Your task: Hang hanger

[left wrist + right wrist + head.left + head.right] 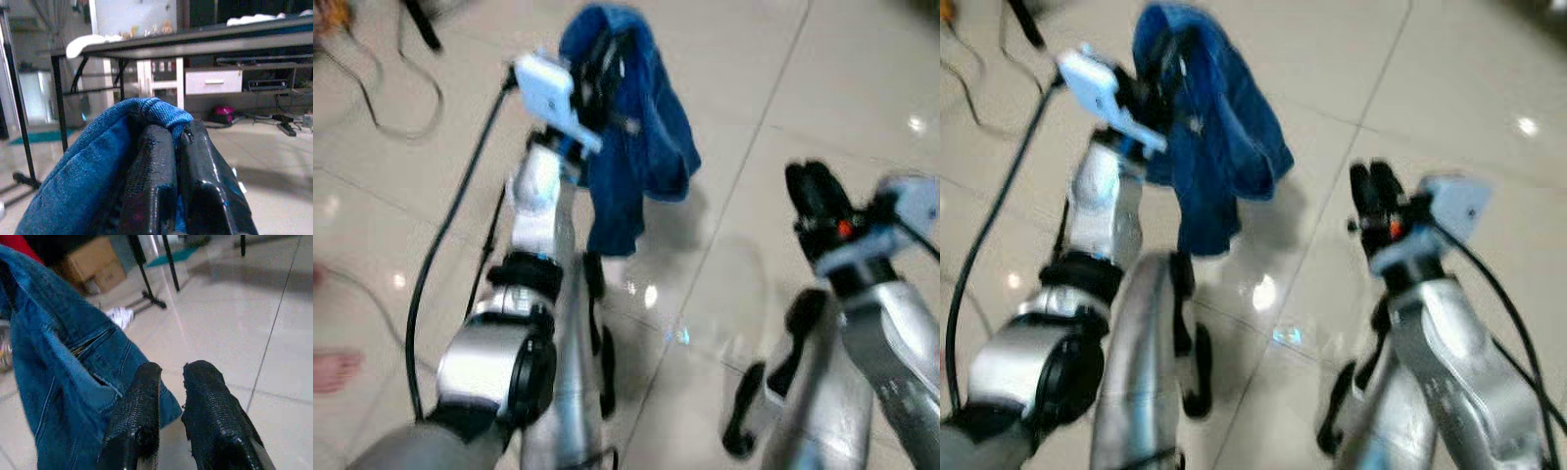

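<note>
The left gripper [597,64] is raised out in front of the robot, its two black fingers [156,176] pressed together on a piece of blue denim clothing [636,147]. The cloth is bunched over the fingertips and the rest hangs down from them, clear of the pale tiled floor [783,117]. I can make out no hanger in the denim; if one is there, the folds hide it.

The right gripper [1371,191] is held up to the right of the denim, near it but apart, gripping nothing; its fingers [139,416] stand close together with a narrow gap between them.

Beyond the denim, in the left wrist view, stands a dark table [195,44] with black metal legs, and behind it a white drawer unit [212,81]. On the floor to the left of the denim trail black cables [411,108]. A person's bare foot [333,370] rests on the tiles further left, nearer the robot.
</note>
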Controlling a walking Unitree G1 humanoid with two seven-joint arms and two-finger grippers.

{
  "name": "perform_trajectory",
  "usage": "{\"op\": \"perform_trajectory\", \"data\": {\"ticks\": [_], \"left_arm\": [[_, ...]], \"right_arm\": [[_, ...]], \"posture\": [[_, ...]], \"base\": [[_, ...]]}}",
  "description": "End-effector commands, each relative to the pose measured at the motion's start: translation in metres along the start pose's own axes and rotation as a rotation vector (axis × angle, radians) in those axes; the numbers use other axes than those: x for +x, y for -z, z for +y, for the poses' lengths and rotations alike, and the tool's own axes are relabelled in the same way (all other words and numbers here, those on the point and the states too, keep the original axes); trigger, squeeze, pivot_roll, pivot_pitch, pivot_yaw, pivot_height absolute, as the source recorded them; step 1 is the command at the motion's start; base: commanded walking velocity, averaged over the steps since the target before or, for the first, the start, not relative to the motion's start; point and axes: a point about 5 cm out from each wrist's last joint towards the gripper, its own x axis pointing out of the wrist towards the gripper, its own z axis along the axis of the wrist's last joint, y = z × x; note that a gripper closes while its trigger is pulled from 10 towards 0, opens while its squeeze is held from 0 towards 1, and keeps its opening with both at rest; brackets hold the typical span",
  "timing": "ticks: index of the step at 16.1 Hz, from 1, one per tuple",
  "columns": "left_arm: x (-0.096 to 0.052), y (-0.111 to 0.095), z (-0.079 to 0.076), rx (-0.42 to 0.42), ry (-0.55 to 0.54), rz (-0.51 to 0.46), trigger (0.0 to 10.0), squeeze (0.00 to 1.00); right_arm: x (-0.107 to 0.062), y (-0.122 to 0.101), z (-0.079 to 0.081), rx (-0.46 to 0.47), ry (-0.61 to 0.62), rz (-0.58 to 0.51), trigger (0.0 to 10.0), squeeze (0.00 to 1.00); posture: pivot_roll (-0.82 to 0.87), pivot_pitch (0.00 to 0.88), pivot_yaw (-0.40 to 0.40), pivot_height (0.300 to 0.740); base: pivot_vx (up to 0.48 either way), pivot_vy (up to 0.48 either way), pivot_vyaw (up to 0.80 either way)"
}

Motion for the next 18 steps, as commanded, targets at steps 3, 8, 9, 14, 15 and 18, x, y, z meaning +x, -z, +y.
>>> {"op": "perform_trajectory", "data": {"ticks": [3,8,9,14,15,18], "left_arm": [[-0.012,-0.001,0.005,0.015,-0.006,0.006,0.0,0.00],[-0.026,0.001,0.004,0.016,0.003,0.037,0.0,0.00],[-0.026,0.001,0.004,0.016,0.003,0.039,0.0,0.00],[-0.029,0.000,0.000,0.011,-0.001,0.047,0.0,0.00],[-0.031,0.000,0.000,0.007,-0.010,0.049,0.0,0.00],[-0.037,0.000,-0.001,-0.005,-0.023,0.062,0.0,0.00]], "right_arm": [[0.004,0.008,0.006,0.015,-0.029,-0.011,10.0,0.00],[0.014,0.015,0.005,0.027,-0.037,-0.036,10.0,0.00],[0.017,0.016,0.004,0.026,-0.037,-0.044,10.0,0.00],[0.026,0.018,0.003,0.021,-0.062,-0.059,10.0,0.00],[0.027,0.018,0.003,0.022,-0.065,-0.061,10.0,0.00],[0.031,0.022,0.004,0.028,-0.071,-0.064,10.0,0.00]], "posture": [[-0.26,0.122,0.179,0.530],[-0.24,0.069,0.181,0.580],[-0.24,0.052,0.178,0.590],[-0.22,0.025,0.155,0.640],[-0.22,0.025,0.153,0.650],[-0.20,0.018,0.151,0.685]], "base": [[0.000,0.000,0.00],[0.000,0.000,0.00],[0.000,0.000,0.00],[0.000,0.000,0.00],[0.000,0.000,0.00],[0.000,0.000,0.00]]}}
